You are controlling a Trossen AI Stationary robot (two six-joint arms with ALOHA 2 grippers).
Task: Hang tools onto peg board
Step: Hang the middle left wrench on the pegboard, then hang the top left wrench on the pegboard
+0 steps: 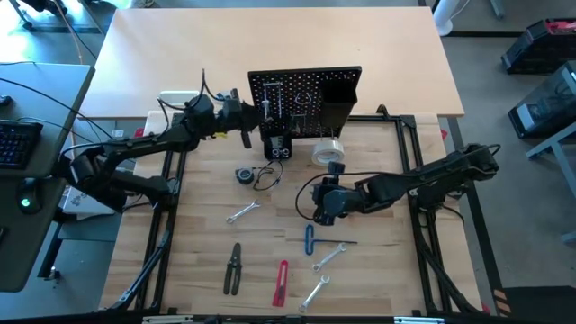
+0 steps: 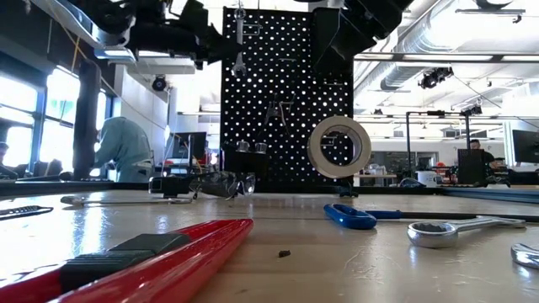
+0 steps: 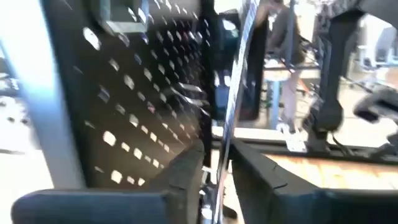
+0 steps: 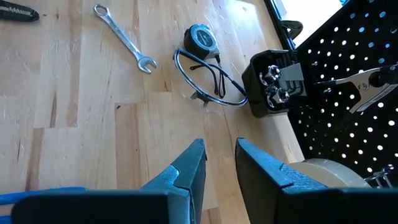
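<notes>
Black perforated upright peg board (image 2: 286, 93) at frame centre, a silver wrench (image 2: 240, 42) hanging near its upper left. Pale tape roll (image 2: 338, 146) hangs at its lower right. Clear safety glasses (image 2: 221, 183) left of centre on the wooden bench (image 2: 337, 261). Red-handled cutter (image 2: 143, 265) fills lower left foreground. Blue-handled tool (image 2: 352, 216) and silver wrench head (image 2: 450, 231) at right. Dark arm parts along the top edge.
</notes>
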